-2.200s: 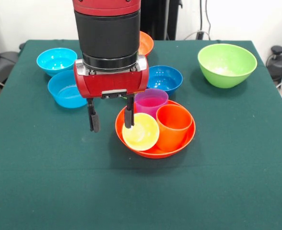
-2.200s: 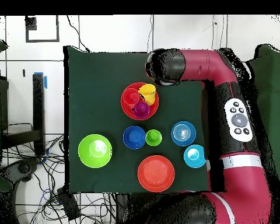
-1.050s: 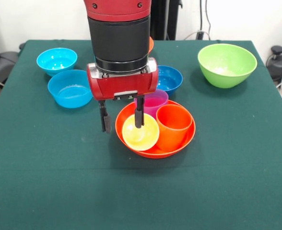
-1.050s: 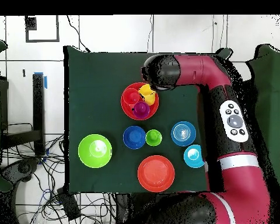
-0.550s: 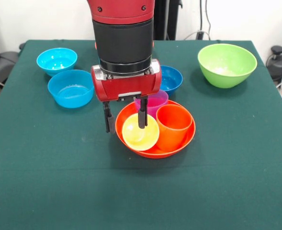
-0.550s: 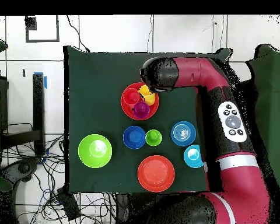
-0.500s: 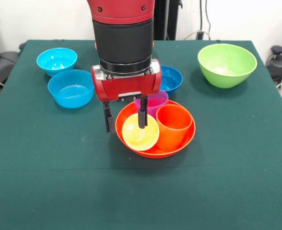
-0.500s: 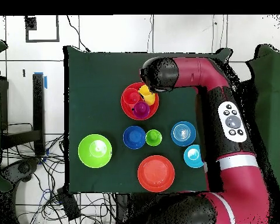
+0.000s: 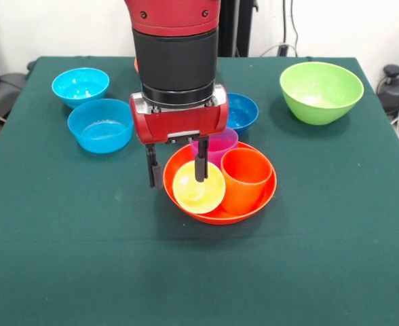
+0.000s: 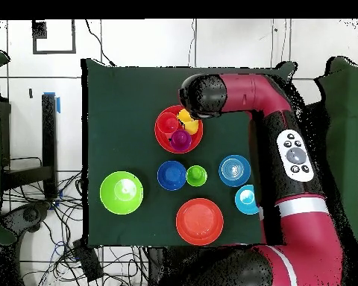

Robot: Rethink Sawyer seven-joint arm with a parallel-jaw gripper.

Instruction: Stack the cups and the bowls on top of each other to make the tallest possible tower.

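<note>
Green cloth covers the table point(image 9: 64, 258), with white wall behind. On it an orange bowl point(image 9: 254, 204) holds three cups: the yellow cup point(image 9: 198, 187) lies tipped, its mouth facing the front camera and its long axis running toward the far side, while the orange cup point(image 9: 245, 178) and purple cup point(image 9: 215, 145) stand upright. The gripper point(image 9: 176, 166) hovers above the yellow cup's rim with its fingers spread, one finger point(image 9: 201, 166) over the mouth and the other beyond its left edge, gripping nothing.
</note>
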